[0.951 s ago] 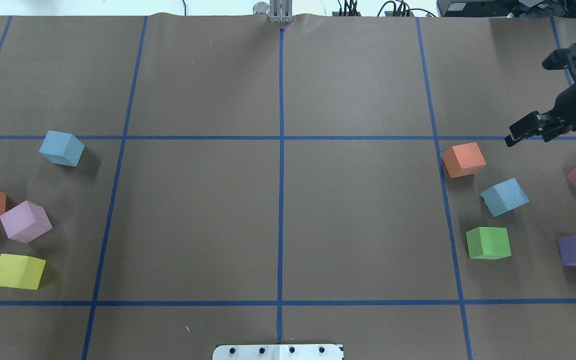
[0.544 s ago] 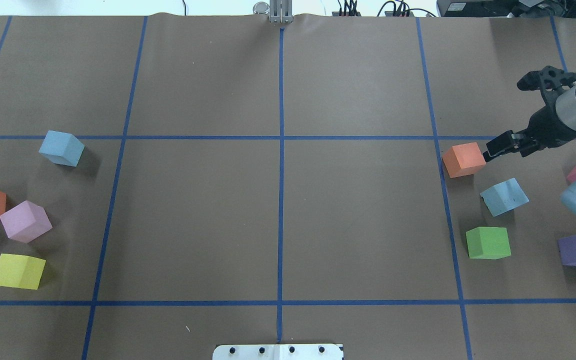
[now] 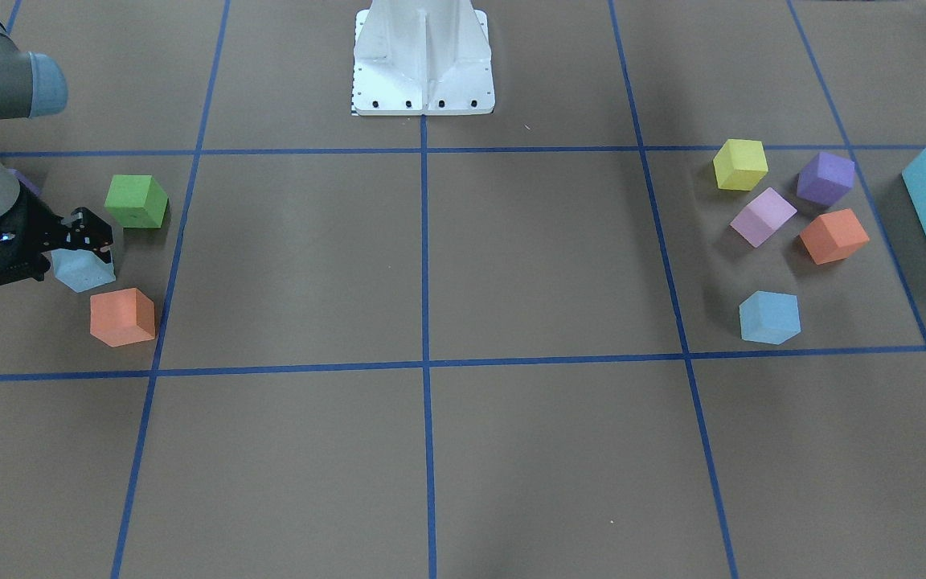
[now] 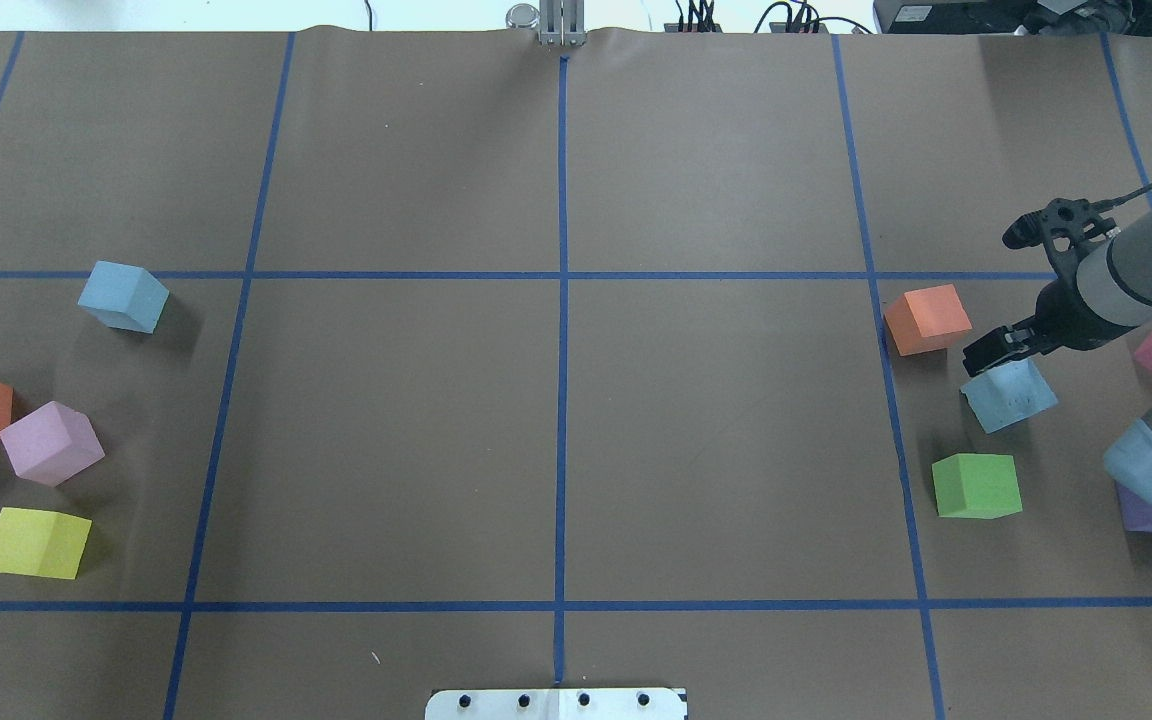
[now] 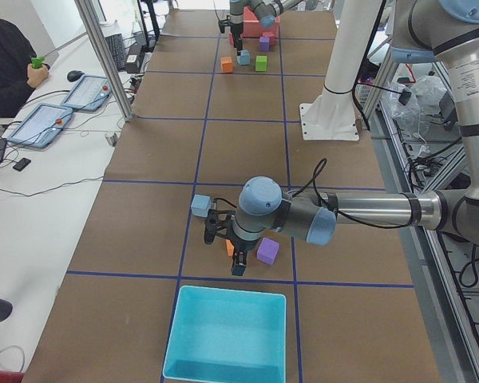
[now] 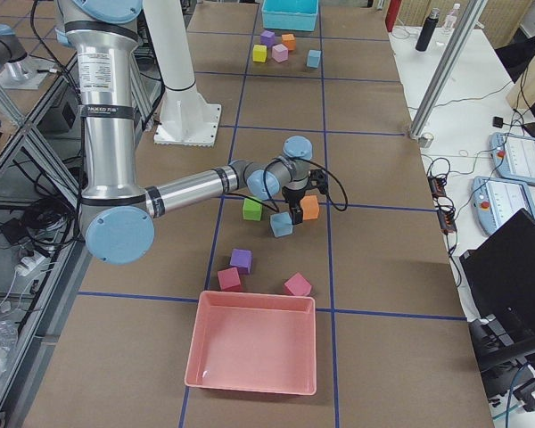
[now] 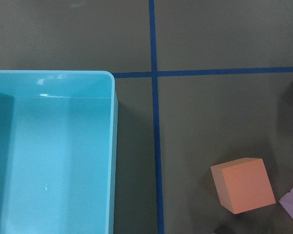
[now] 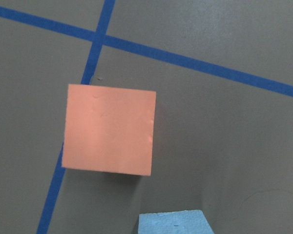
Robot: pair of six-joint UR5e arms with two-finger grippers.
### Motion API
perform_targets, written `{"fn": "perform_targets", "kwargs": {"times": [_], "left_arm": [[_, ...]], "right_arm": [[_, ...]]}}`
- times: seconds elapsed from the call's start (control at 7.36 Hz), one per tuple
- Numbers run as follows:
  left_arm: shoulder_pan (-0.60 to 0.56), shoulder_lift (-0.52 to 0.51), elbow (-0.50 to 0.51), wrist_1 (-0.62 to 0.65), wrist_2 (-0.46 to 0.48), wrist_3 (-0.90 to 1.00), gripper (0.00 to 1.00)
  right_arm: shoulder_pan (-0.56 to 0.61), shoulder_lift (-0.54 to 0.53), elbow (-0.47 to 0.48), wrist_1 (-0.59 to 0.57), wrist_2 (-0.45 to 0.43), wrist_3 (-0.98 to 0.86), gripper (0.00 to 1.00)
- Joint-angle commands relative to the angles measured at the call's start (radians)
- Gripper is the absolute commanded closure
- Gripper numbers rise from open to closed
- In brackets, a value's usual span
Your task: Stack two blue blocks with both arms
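Moved: right end effector (image 4: 998, 352) went from 3 o'clock of orange cube (image 4: 927, 319) to 12 o'clock edge of right blue block (image 4: 1008, 394).
Right state: cannot tell, spread unclear.
Left end effector (image 5: 236, 263): over counter (image 5: 247, 144), state cannot tell.
Left blue block (image 4: 123, 296): 1 o'clock of lilac cube (image 4: 51, 443).

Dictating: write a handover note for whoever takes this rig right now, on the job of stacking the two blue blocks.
Right gripper: poised at the right-side blue block, next to the orange cube. Whether it is open or shut is unclear.
Left gripper: hangs near the turquoise box, apart from the left-side blue block. Its state is also unclear.
Done: nothing is stacked. Both blue blocks sit on the table, far apart.
Left: grasp each block, bring the two together, and set one on the other.
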Motion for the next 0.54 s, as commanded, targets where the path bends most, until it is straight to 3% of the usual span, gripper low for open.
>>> {"fn": "perform_targets", "kwargs": {"times": [0.0, 0.41], "left_arm": [[0.0, 0.0, 0.001, 0.0, -0.001, 0.0, 0.02], [0.0, 0.0, 0.002, 0.0, -0.001, 0.0, 0.02]], "right_arm": [[-0.023, -0.023, 0.0, 0.0, -0.014, -0.025, 0.01], [-0.041, -0.039, -0.007, 0.0, -0.032, -0.045, 0.01]]}}
